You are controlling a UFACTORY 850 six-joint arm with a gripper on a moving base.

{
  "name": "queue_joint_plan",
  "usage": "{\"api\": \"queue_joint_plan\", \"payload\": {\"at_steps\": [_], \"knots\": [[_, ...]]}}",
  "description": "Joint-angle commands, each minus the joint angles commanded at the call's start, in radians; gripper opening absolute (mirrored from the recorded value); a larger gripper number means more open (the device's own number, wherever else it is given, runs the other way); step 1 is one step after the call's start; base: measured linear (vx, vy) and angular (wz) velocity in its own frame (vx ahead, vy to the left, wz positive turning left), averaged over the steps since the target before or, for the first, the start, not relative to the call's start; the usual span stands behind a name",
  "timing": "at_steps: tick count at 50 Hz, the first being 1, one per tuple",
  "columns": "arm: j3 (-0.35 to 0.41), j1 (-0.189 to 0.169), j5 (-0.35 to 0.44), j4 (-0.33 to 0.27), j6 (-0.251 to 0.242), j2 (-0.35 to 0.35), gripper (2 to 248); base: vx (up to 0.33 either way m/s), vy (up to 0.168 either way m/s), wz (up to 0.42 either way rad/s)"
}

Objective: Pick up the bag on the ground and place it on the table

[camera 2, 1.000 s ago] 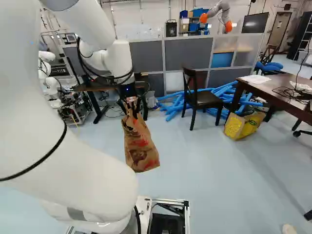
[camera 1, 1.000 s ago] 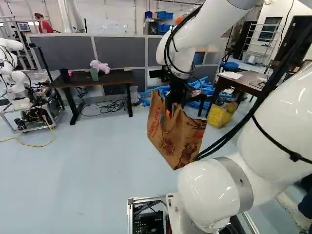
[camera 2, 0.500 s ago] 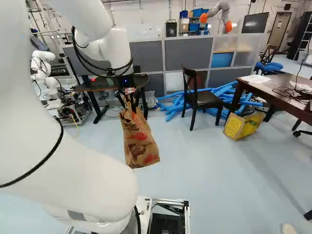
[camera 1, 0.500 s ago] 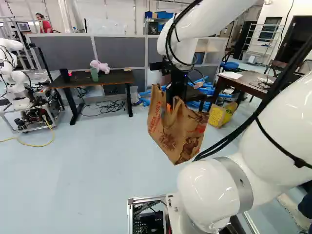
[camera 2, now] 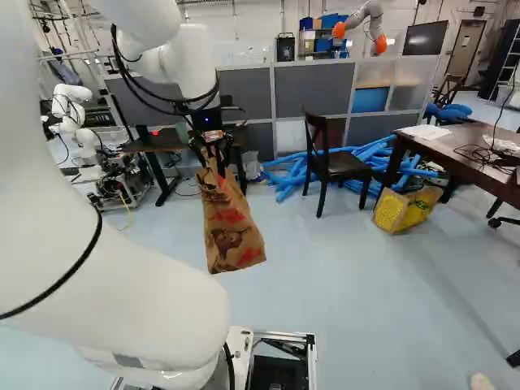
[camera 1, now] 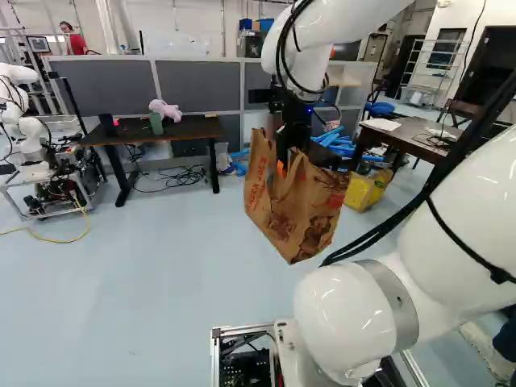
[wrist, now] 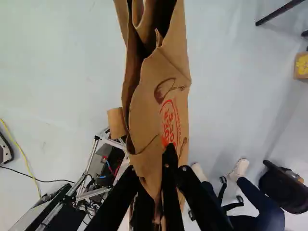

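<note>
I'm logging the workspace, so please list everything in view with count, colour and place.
Paper bag: one, brown, hanging from the hand
Desk: one, black, before the partition
Plush toy: one, pink, on the desk
Cup: one, green, on the desk
Partition: one, grey panels, across the back
Tubes: many, blue, on the floor
Chair: at least two, dark, one by the tubes
Table: one, dark brown, right in the right base view
Yellow bag: one, beside the table
Another robot: at least two, one white at the left base view's left
Bins: several, blue, on shelving behind
Arm: one, white
Hand: one, black, orange pads, gripping the paper bag
</note>
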Motion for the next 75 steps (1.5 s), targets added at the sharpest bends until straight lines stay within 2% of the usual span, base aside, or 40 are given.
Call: {"api": "queue_joint_plan", "payload": {"at_steps": [11,35,75], "knots": [[-0.023,-0.001,-0.01,0.0,0.0,0.001,21,0.0,0.0,0.0],[-0.025,-0.001,-0.011,0.0,0.0,0.001,21,0.048,-0.004,-0.005],[-0.025,-0.001,-0.011,0.0,0.0,0.001,21,0.221,-0.003,-0.012]]}}
